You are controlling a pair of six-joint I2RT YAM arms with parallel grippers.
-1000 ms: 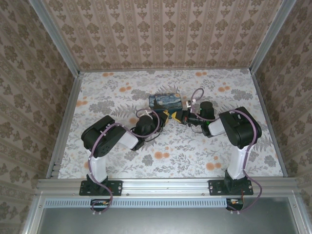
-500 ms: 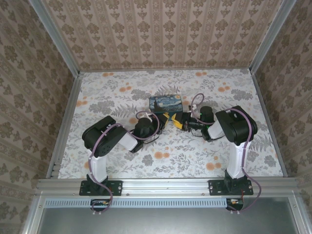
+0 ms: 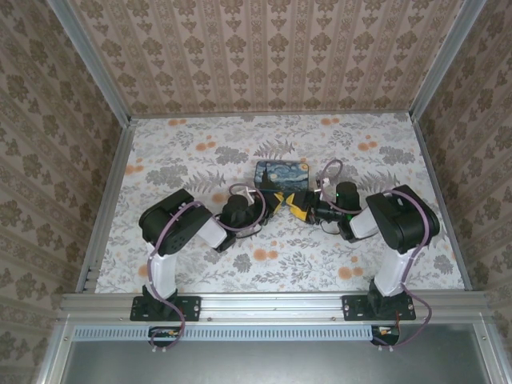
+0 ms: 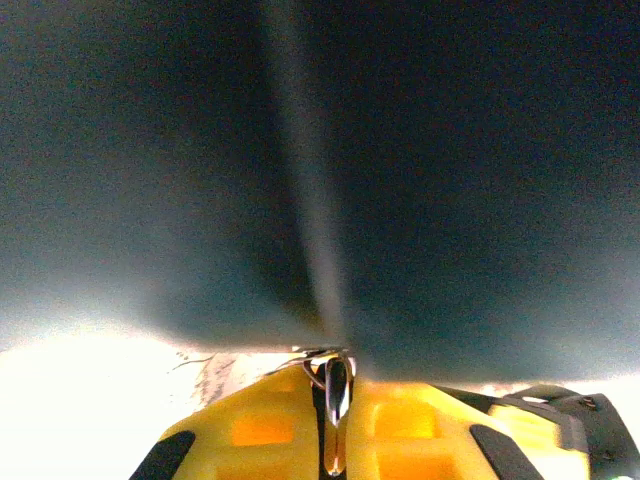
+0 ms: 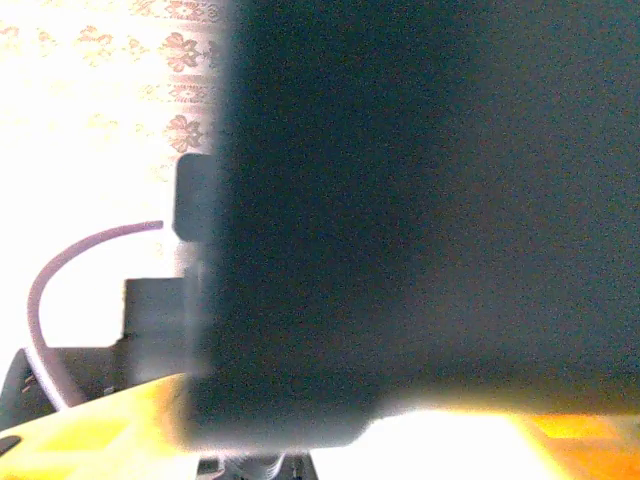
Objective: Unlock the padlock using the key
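In the left wrist view my yellow left fingers [image 4: 250, 430] are pressed together on a thin silvery strip, the key [image 4: 336, 395], seen edge-on with fine wire loops at its top. From above, my left gripper [image 3: 274, 200] and my right gripper [image 3: 300, 206] meet tip to tip just in front of the blue night-sky box [image 3: 282, 173]. The padlock is hidden. A dark blurred surface [image 5: 420, 200] covers the right wrist view, with yellow finger [image 5: 90, 430] showing at the bottom left. The right jaws are covered.
The dark box face [image 4: 450, 180] looms right in front of the left wrist camera. The floral table [image 3: 200, 144] runs to patterned walls at the back and sides, with metal rails [image 3: 104, 208] along its edges. A purple cable [image 5: 60, 270] loops at the left.
The night-sky box has shifted slightly right and nearer. Both grippers moved nearer with it and stay tip to tip in front of it; the right arm's elbow swung outward.
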